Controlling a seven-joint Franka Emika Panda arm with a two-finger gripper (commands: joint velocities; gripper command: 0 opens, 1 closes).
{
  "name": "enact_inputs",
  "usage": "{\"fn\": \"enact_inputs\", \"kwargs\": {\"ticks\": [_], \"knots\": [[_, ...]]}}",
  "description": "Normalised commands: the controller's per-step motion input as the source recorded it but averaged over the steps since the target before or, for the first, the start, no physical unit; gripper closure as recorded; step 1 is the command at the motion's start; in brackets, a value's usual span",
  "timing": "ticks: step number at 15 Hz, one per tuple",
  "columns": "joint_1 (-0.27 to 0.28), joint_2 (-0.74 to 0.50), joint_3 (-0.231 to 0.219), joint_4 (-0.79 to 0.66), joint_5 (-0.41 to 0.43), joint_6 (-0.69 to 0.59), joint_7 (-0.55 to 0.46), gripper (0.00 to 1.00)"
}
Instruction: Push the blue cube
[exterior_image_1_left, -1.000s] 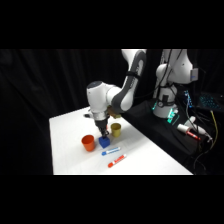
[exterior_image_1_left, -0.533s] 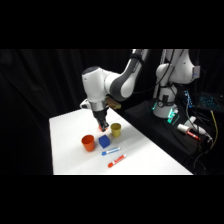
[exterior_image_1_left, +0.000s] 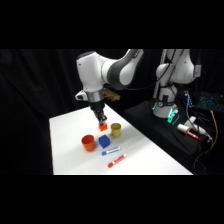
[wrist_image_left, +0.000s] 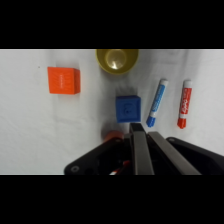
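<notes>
Blue cube (wrist_image_left: 128, 108) on white table (exterior_image_1_left: 65, 145); dark room, apparently black backdrop.

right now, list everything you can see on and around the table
table: one, white, centre of the side view
blue cube: one, deep blue, mid-table, right of the orange cup in the side view
orange cup: one, orange, beside the cube
yellow cup: one, yellow, behind the cube
orange-red block: one, orange-red, next to the yellow cup
blue-and-white marker: one, lying in front of the cube
red marker: one, red and white, nearest the front edge
cables and gear: several, dark, off the table at right
arm: one, white, reaching in from the upper right
claw: one, dark, raised above the table
</notes>
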Motion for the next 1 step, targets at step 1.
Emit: {"fn": "enact_inputs", "kwargs": {"ticks": [1], "knots": [[0.003, -0.12, 0.028, 0.08, 0.025, -0.21, 0.05, 0.97]]}}
